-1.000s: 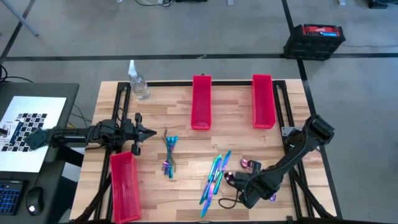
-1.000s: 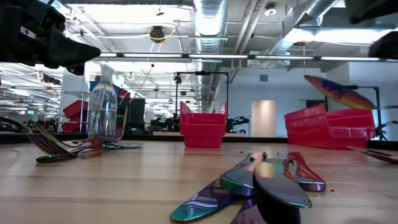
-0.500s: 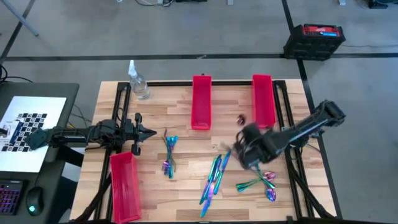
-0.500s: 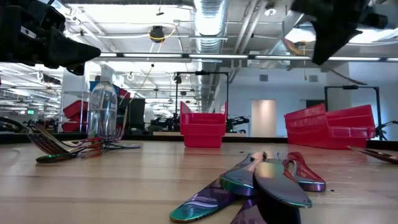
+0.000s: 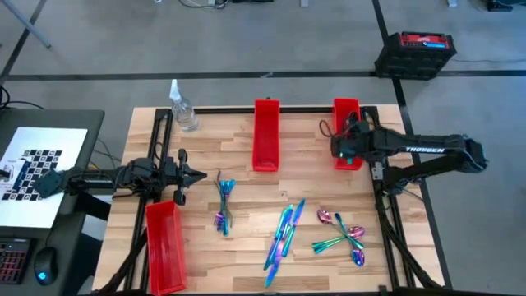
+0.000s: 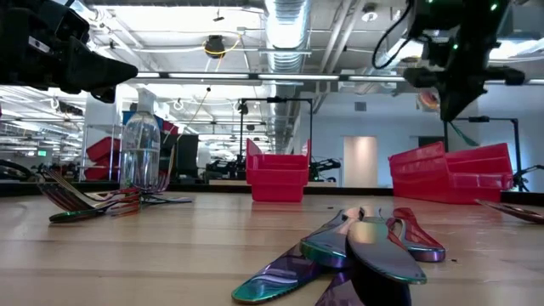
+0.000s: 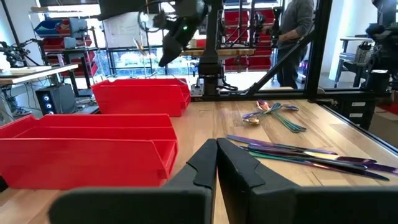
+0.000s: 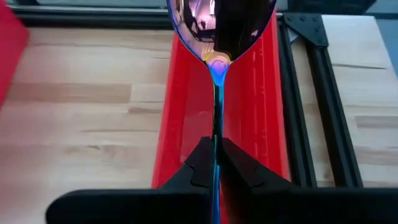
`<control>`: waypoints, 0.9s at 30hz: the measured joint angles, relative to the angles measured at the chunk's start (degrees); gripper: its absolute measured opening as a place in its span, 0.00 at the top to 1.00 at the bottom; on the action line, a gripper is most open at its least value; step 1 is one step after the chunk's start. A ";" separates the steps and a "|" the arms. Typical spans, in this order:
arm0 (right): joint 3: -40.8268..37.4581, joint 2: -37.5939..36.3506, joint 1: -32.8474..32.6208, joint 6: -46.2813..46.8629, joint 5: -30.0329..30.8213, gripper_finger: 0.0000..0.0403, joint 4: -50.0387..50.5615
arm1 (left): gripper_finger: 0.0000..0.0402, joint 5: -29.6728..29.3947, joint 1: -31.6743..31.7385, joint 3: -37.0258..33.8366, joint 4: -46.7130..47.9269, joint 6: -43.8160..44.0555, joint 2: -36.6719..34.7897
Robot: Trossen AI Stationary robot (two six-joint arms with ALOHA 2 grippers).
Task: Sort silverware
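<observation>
My right gripper [image 5: 341,145] hangs over the right-hand red bin [image 5: 348,115] at the far right, shut on an iridescent spoon [image 8: 221,18]. On the table lies the other silverware: forks [image 5: 223,202] left of centre, knives [image 5: 283,236] in the middle and spoons [image 5: 343,236] near right. My left gripper [image 5: 196,175] waits shut at the table's left side, level, beside the forks; its closed fingertips [image 7: 217,157] hold nothing. My right gripper pinches the spoon's thin handle [image 8: 216,134] between its two fingers. The handle runs slantwise across the fingertips and the bowl [image 8: 221,18] sticks out to one side. The spoon is lifted clear, above the red bin's inside [image 8: 249,106].
A second red bin [image 5: 265,136] stands at far centre and a third [image 5: 164,247] at the near left corner. A clear spray bottle [image 5: 182,112] stands at the far left. Black frame rails [image 5: 386,205] run along the table's right side.
My right gripper has risen from the spoon pile at the near right and swung toward the far edge, carrying one spoon clear of the table to a place over the right-hand red bin. The other spoons lie uncovered now.
</observation>
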State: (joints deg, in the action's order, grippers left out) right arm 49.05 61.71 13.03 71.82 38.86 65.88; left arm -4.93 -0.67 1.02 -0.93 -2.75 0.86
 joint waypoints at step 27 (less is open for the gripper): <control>1.56 -0.09 -16.91 -19.35 -21.13 0.58 -9.57 | 1.00 0.07 0.02 0.00 0.13 0.57 0.00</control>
State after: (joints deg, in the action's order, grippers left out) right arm 50.61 61.62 -3.88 52.47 17.73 56.31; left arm -4.86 -0.65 1.02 -0.80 -2.17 0.86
